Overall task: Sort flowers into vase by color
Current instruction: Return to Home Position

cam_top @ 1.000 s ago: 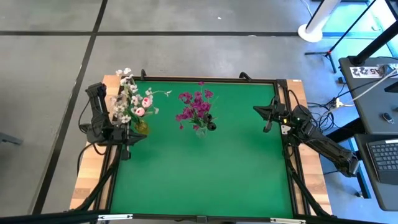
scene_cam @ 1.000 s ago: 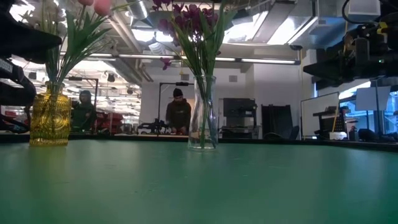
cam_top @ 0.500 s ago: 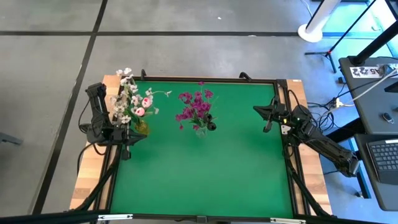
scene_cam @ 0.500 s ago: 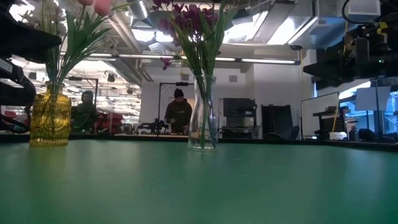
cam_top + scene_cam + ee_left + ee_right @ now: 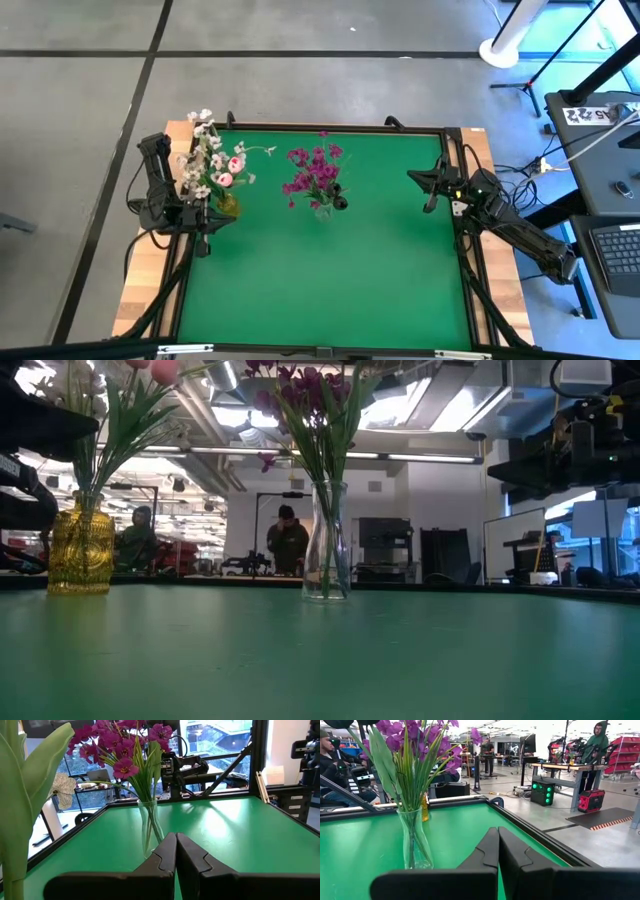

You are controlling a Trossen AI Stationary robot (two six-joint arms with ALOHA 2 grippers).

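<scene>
White and pale pink flowers (image 5: 215, 160) stand with their stems in a yellow glass vase (image 5: 81, 553) at the table's far left. Magenta-purple flowers (image 5: 314, 174) stand in a clear glass vase (image 5: 327, 542) near the far middle. My left gripper (image 5: 176, 840) is shut and holds nothing, level at the table's left edge beside the yellow vase. My right gripper (image 5: 498, 835) is shut and holds nothing, level at the table's right edge (image 5: 432, 190), well apart from the clear vase (image 5: 415, 842).
The green table top (image 5: 330, 270) has a dark raised frame around it. People stand at benches in the room beyond the far edge (image 5: 287, 540). A desk with a laptop (image 5: 620, 245) stands off the table's right side.
</scene>
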